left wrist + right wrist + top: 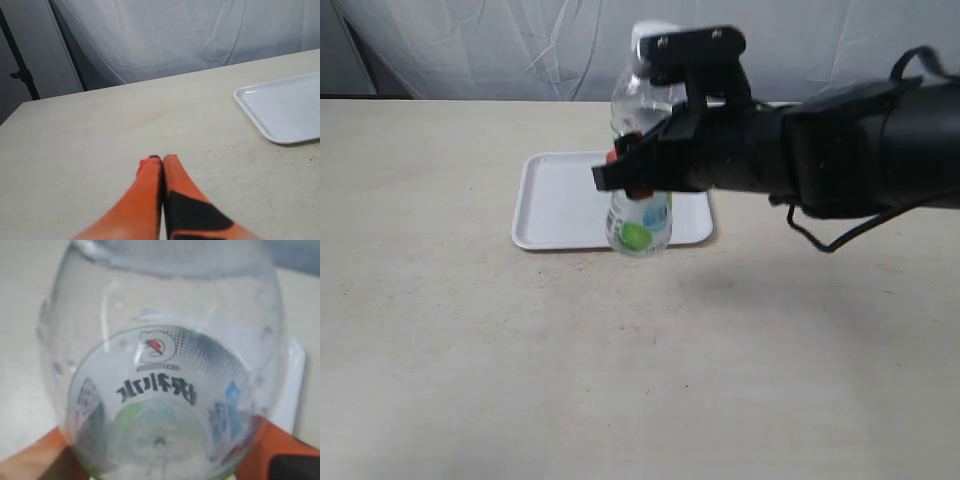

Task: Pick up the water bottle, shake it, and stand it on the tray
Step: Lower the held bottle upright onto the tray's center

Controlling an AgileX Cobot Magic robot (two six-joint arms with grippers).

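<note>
The water bottle (640, 228) hangs upright in the air in front of the tray (560, 205), its white cap at the top and its green fruit label low down. My right gripper (632, 175) is shut on the bottle's middle, reaching in from the right. Seen from the right wrist, the clear bottle (160, 370) fills the picture, with an orange fingertip (272, 447) pressed against each side. In the left wrist view my left gripper (162, 160) is shut and empty over bare table, with a corner of the white tray (285, 107) beyond it. The left gripper is out of the exterior view.
A beige table (470, 350) carries everything. A white cloth backdrop (500, 45) hangs behind its far edge. A dark stand pole (17, 60) rises past the table's corner in the left wrist view.
</note>
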